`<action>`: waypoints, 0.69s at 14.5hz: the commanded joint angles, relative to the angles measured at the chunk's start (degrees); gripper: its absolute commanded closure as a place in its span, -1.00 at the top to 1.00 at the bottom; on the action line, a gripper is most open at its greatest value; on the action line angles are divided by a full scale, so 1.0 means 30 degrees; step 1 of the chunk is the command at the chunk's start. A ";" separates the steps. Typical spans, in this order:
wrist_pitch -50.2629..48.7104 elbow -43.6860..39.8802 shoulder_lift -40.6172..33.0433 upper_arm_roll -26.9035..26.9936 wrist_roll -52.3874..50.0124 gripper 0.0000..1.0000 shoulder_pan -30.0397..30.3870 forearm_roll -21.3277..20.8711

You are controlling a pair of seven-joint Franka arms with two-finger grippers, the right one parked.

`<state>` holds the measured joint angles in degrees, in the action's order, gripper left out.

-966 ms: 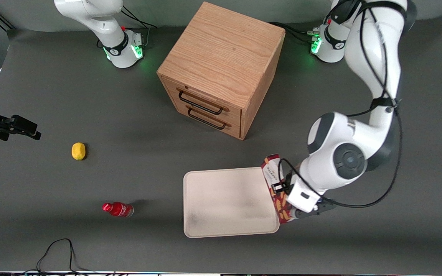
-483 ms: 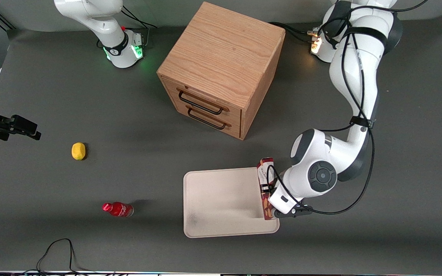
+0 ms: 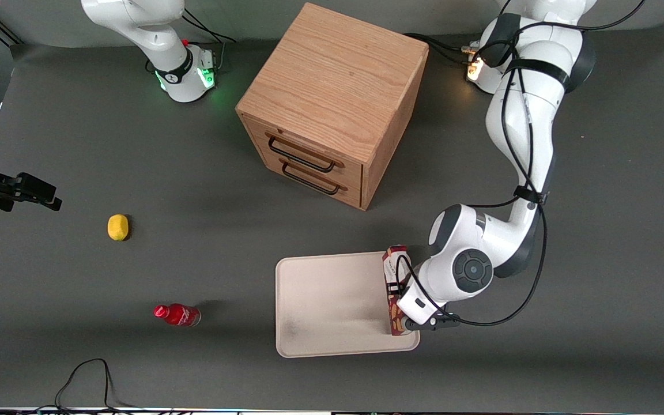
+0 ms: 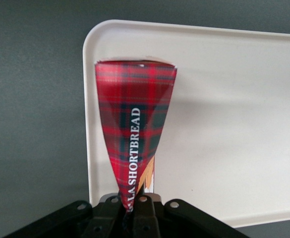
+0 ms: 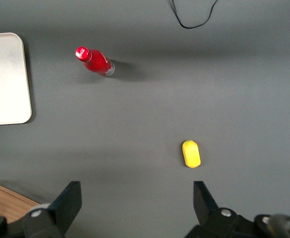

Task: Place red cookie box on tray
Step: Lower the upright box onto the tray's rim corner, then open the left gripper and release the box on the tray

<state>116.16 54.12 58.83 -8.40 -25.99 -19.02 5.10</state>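
Note:
The red cookie box (image 3: 392, 271), dark-red plaid with white lettering, is held on its narrow edge over the cream-white tray (image 3: 332, 305), just inside the rim at the working arm's end. My left gripper (image 3: 408, 316) is shut on the box near the middle of its length. In the left wrist view the black fingers (image 4: 147, 210) of the gripper (image 4: 133, 206) pinch the box (image 4: 135, 114), which points down at the tray (image 4: 224, 124). I cannot tell whether the box touches the tray floor.
A wooden two-drawer cabinet (image 3: 332, 104) stands farther from the front camera than the tray. A small red bottle (image 3: 177, 314) and a yellow lemon (image 3: 117, 227) lie toward the parked arm's end. A black cable (image 3: 84, 374) loops at the table's front edge.
The arm has carried the box from beside the tray's rim to over the tray, shifting toward the parked arm's end and lowering. The grip has stayed shut.

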 commanded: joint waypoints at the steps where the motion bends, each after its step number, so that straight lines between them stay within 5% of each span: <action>1: 0.0446 -0.0669 0.0370 0.0249 0.0166 -1.00 -0.0223 -0.0234; 6: 0.1091 -0.0289 0.0576 0.0250 0.0049 -1.00 -0.0135 -0.0263; 7: 0.1384 -0.0026 0.0547 0.0250 0.0107 -0.74 -0.0077 -0.0263; 8: 0.1561 0.0064 0.0546 0.0279 0.0166 0.96 -0.0105 -0.0292; 10: 0.1563 0.0065 0.0517 0.0250 0.0166 1.00 -0.0106 -0.0585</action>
<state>120.04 54.34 60.26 -7.96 -25.89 -19.01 4.58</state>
